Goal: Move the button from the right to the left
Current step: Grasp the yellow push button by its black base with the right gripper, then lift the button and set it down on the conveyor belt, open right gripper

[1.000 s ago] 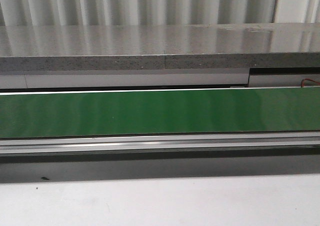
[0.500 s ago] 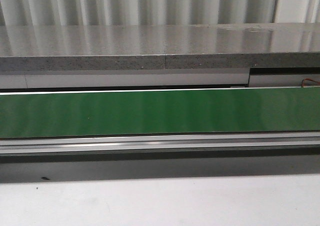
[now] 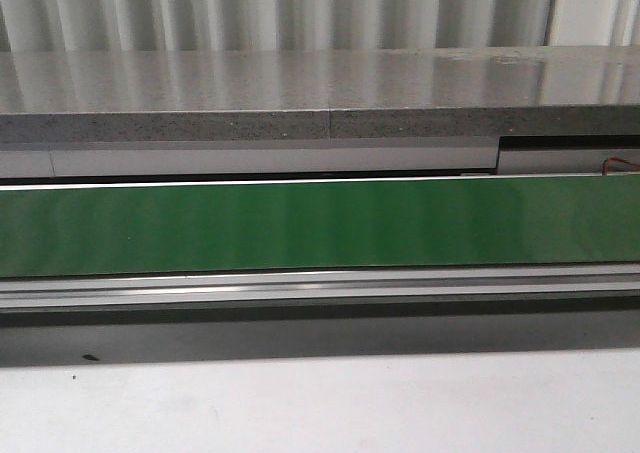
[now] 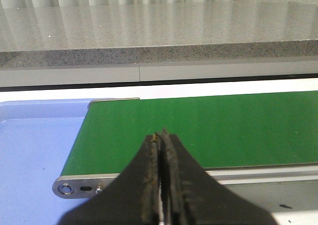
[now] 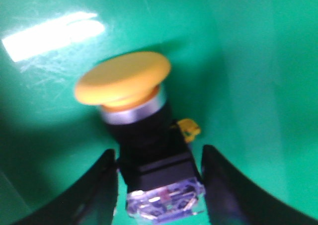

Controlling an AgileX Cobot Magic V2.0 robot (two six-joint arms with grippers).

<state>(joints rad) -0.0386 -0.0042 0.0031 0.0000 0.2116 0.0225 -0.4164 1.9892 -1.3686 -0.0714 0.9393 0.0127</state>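
The button (image 5: 130,98) lies on a green surface in the right wrist view, with a round yellow cap, a black collar and a translucent blue-grey contact block (image 5: 166,201). My right gripper (image 5: 158,153) is open, one finger on each side of the button's black body and block, with a narrow gap showing on the right side. My left gripper (image 4: 161,134) is shut and empty, above the end of the green conveyor belt (image 4: 223,125). The front view shows neither gripper nor the button.
The green belt (image 3: 300,223) runs across the front view with a metal rail below it. A grey stone shelf (image 3: 300,83) stands behind it. A light blue tray (image 4: 35,145) lies beside the belt's end in the left wrist view.
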